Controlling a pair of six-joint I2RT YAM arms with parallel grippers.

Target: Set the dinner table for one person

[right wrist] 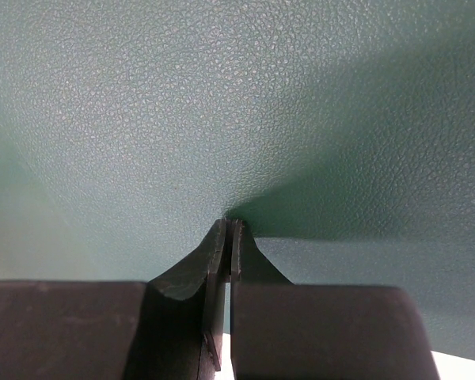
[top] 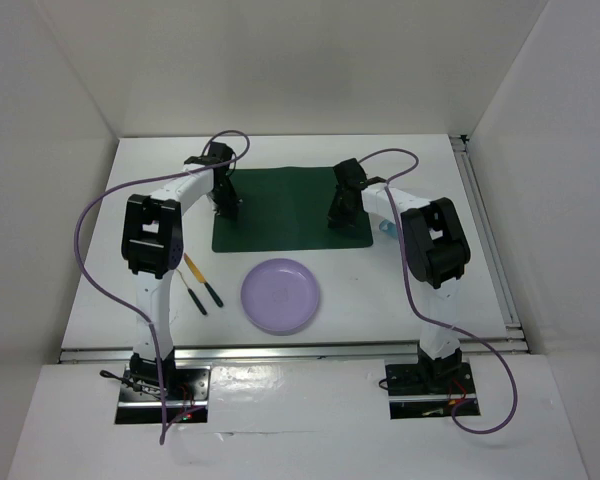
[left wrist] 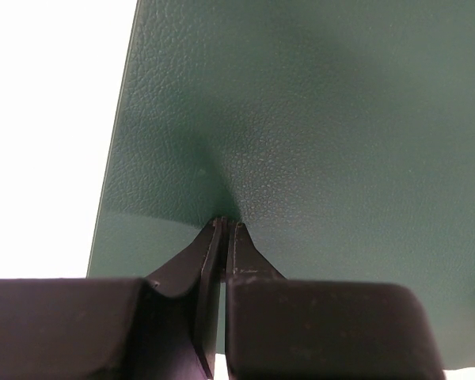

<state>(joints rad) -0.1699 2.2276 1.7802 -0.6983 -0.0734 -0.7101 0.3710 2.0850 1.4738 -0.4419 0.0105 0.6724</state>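
Left claw [left wrist: 224, 223] and right claw [right wrist: 228, 223] of mine pinch tight on the green placemat [top: 285, 205] — opposite sides; purple plate [top: 280, 295] nearer.

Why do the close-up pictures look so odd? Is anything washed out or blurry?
Left wrist view: the white table beside the green placemat is blown out to featureless white, and a shadow pools around the left gripper. Right wrist view: the placemat's grain is crisp mid-frame, with a dark shadow beside the right gripper. Top view: even light, soft shadows, no glare.
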